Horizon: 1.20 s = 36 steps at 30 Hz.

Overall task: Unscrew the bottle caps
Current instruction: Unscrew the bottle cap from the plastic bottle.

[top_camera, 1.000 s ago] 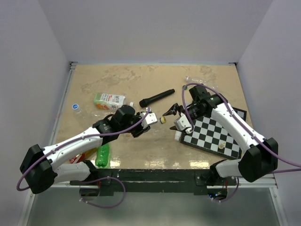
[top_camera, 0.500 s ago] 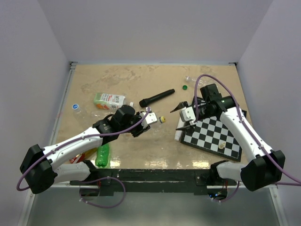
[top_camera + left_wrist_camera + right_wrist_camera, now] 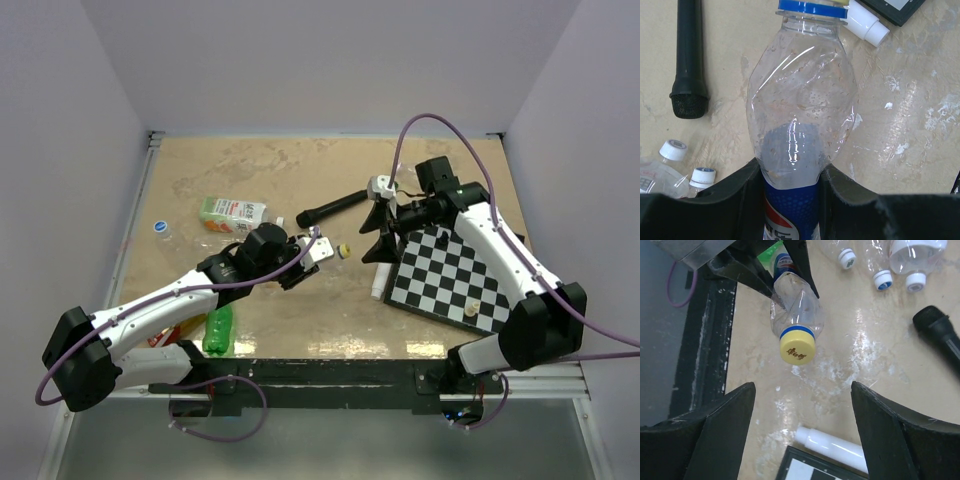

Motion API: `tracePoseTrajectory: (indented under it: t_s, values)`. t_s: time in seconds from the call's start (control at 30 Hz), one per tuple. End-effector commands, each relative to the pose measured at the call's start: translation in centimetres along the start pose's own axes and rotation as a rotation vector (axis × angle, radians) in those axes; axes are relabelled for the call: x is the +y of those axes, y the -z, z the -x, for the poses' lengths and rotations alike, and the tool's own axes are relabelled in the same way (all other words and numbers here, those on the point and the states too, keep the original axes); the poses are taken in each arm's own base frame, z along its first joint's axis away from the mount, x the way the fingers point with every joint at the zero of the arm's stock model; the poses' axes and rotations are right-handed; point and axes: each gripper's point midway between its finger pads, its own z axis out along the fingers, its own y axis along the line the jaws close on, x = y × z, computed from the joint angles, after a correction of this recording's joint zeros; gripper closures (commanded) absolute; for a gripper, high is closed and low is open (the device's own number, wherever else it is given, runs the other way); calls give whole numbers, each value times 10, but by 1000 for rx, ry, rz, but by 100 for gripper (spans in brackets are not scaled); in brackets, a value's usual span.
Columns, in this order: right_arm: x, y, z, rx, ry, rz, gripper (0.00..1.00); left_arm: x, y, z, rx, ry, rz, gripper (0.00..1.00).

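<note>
My left gripper (image 3: 305, 258) is shut on a clear crinkled bottle with a blue Pepsi label (image 3: 800, 100) and holds it level, its neck pointing right. Its yellow cap (image 3: 343, 250) sits on the neck above a blue ring. My right gripper (image 3: 379, 232) is open and empty, a short way right of the cap and facing it. In the right wrist view the cap (image 3: 797, 347) and bottle (image 3: 797, 310) lie ahead of the open gripper (image 3: 801, 387), between its finger lines and untouched. In the left wrist view the gripper (image 3: 790, 172) clamps the label end.
A black microphone (image 3: 333, 208) lies behind the grippers. A white tube (image 3: 378, 285) lies against the chessboard (image 3: 450, 280). A white-and-green bottle (image 3: 232, 213), a green bottle (image 3: 218, 330) and a blue-capped bottle (image 3: 159, 226) are at the left. Clear white-capped bottles (image 3: 883, 279) lie near the left arm.
My right gripper has stayed near the yellow cap, turned, and its wrist has swung toward the far side. The left arm and the bottle have stayed put.
</note>
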Motion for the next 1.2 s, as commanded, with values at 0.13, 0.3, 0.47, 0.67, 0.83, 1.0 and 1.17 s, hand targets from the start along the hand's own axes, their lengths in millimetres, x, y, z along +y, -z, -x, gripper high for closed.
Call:
tracePoseTrajectory:
  t_s: [0.13,0.3,0.47,0.67,0.83,1.0,1.17]
  values:
    - [3,-4,13,-75,-195,0,18,13,3,20,-69,19,58,100]
    - [-5,-25,5,-23,-258,-38,21,14,3,20,-65,21,63,100]
    - [2,-43,16,-17,-262,2,24,13,2,19,-62,25,59,100]
    - [2,-48,19,-11,-273,21,37,15,2,19,-61,28,68,100]
    - [6,-46,23,-18,-256,26,41,15,2,20,-62,27,69,100]
    - [6,-44,28,-26,-241,18,38,14,2,18,-60,26,65,100]
    - [3,-42,35,-34,-227,4,38,14,2,18,-59,27,63,100]
